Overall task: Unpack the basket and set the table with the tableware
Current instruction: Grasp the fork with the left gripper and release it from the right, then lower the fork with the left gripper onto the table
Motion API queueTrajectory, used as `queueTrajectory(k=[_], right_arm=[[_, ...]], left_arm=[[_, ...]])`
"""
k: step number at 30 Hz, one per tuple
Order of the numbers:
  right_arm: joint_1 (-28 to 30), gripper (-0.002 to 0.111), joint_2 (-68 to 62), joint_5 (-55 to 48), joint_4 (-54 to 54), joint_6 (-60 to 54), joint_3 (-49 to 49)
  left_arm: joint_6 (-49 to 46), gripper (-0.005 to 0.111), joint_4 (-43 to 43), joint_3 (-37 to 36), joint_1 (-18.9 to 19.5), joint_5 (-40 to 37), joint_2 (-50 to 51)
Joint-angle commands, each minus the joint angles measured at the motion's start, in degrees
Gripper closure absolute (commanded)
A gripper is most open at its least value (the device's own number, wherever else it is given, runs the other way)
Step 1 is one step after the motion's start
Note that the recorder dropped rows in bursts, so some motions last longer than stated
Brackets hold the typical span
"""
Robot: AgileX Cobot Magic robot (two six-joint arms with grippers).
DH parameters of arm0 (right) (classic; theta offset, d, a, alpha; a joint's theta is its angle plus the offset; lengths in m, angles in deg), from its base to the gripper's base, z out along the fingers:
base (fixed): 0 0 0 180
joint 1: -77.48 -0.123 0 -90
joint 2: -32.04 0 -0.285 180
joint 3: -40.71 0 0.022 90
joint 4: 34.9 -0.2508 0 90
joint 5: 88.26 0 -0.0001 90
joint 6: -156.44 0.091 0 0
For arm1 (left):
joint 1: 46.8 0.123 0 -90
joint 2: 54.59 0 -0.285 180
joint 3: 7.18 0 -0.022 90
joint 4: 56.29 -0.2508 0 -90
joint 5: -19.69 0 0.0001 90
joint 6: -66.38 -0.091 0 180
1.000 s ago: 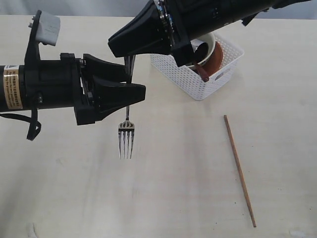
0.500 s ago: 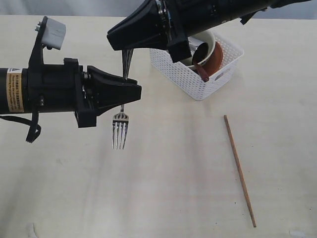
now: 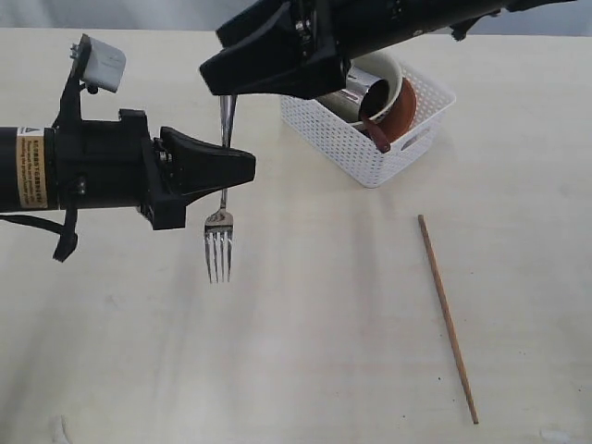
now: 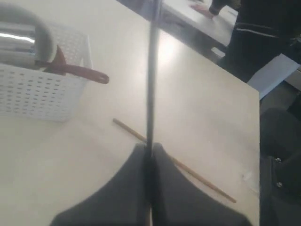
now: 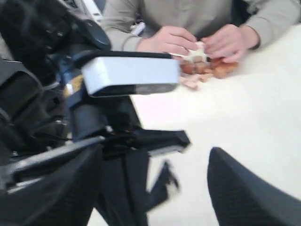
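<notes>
- the fork hangs upright, tines down, over the table; i cannot tell whether the tines touch it.
- the left jaws are clamped together on the fork's handle, roughly midway up.
- the right jaws stand wide apart at the handle's top end, at 12 o'clock of that grip, and hold nothing.
- the basket sits at 2 o'clock of the fork, with the cream bowl, brown plate and wooden spoon inside.
- one chopstick lies flat at 4 o'clock, well apart.
- this looks like the fork passing from arm to arm.
- next, the right arm needs to lift clear; the left should tip the fork flat and low before letting go.
</notes>
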Motion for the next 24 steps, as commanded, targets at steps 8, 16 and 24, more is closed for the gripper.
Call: queueTrajectory(k=[8,16,24], right_arm=[[14.62,0.047,1.27,11.45,0.96,12.89,-0.38],[14.58,0.047,1.38,10.79,0.96,13.48,-0.38],[15.24,0.047,1.38,12.52,4.0,15.16,-0.38]], left_arm=[[21.46,0.107,-8.29,7.42,0.04,-10.92,2.78],[29.41,0.107,-10.89,12.16,1.11,-4.14,13.23],[35.17,0.107,-12.19,12.04,5.91,3.84,19.94]])
